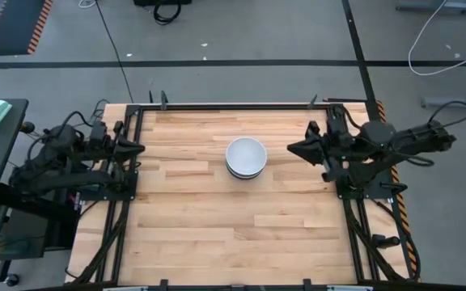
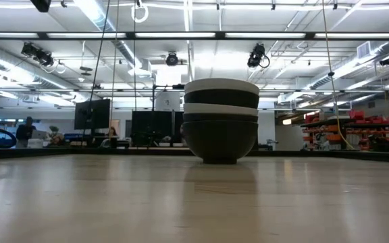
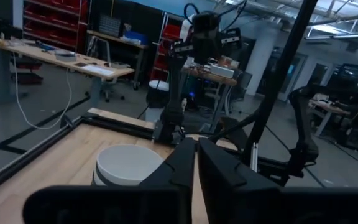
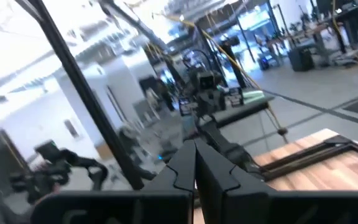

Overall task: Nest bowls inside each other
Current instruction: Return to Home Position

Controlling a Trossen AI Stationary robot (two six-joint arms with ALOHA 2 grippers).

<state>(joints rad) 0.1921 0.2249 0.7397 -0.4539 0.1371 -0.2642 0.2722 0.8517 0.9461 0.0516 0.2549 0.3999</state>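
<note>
The bowls (image 1: pixel 245 157) stand as one nested stack in the middle of the table, a white bowl on top. In the low view the stack (image 2: pixel 220 121) shows white and black rims in turn, and its black bottom bowl rests by its base on the wood. My left gripper (image 1: pixel 140 148) waits at the table's left edge, shut, pointing toward the stack (image 3: pixel 126 165). My right gripper (image 1: pixel 291 148) hangs a short way right of the stack, shut as well. Fingertips meet in both wrist views, left (image 3: pixel 196 142) and right (image 4: pixel 195 146). The stack does not show in the right wrist view.
A black frame rail (image 1: pixel 233 106) runs along the table's far edge, and the arm mounts stand on the left and right edges. Bare wood (image 1: pixel 233 234) lies between the stack and the near edge. People sit at desks far behind the table (image 2: pixel 27 130).
</note>
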